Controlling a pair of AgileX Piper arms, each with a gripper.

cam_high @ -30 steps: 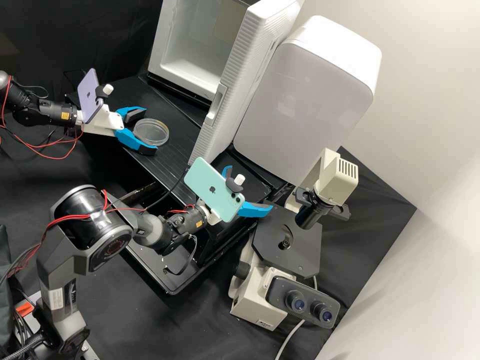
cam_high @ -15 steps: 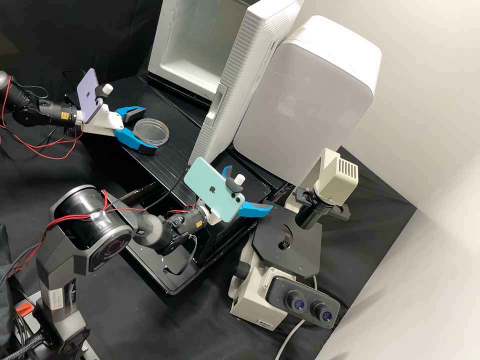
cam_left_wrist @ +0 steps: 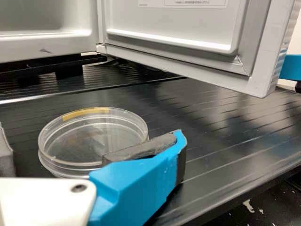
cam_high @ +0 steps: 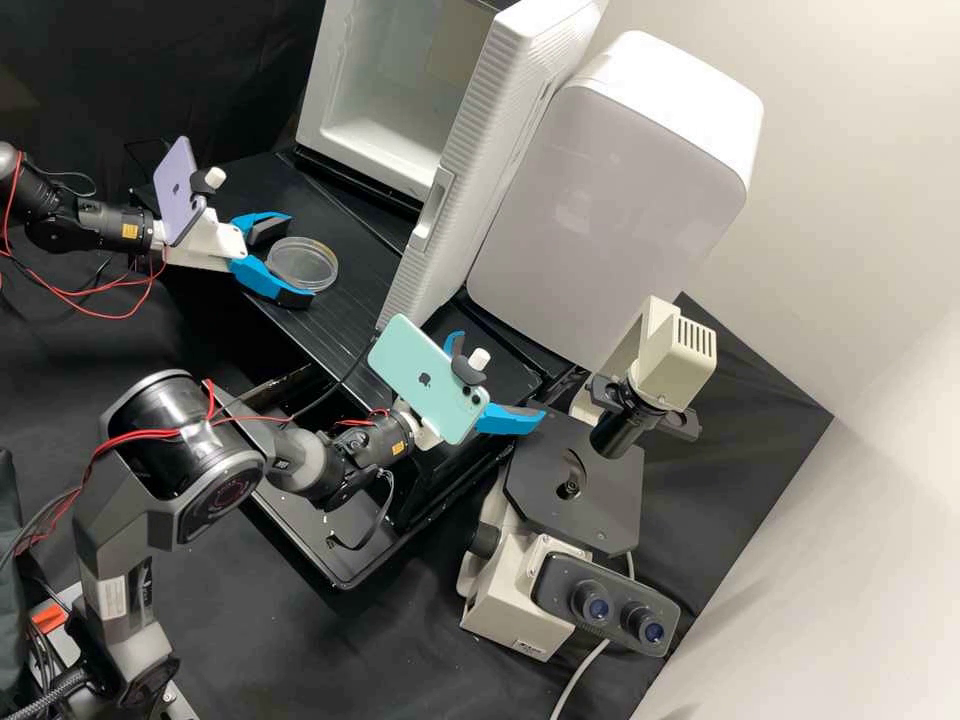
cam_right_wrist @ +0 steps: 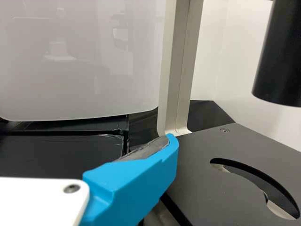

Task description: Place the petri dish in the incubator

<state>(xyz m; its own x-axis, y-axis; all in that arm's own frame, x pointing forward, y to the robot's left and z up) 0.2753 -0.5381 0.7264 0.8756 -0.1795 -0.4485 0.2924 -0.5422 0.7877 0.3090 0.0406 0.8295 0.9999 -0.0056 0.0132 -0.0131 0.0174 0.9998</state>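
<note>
nothing has shifted in the last second: left claw (cam_high: 290, 257) sits spread, one blue finger on each side of the dish (cam_left_wrist: 91, 136); whether they touch it i cannot tell. the dish is round, shallow, clear and lidded, with a yellow strip along its rim, lying flat on the black ribbed tray (cam_left_wrist: 225, 127) before the open white cabinet (cam_high: 340, 70)
</note>
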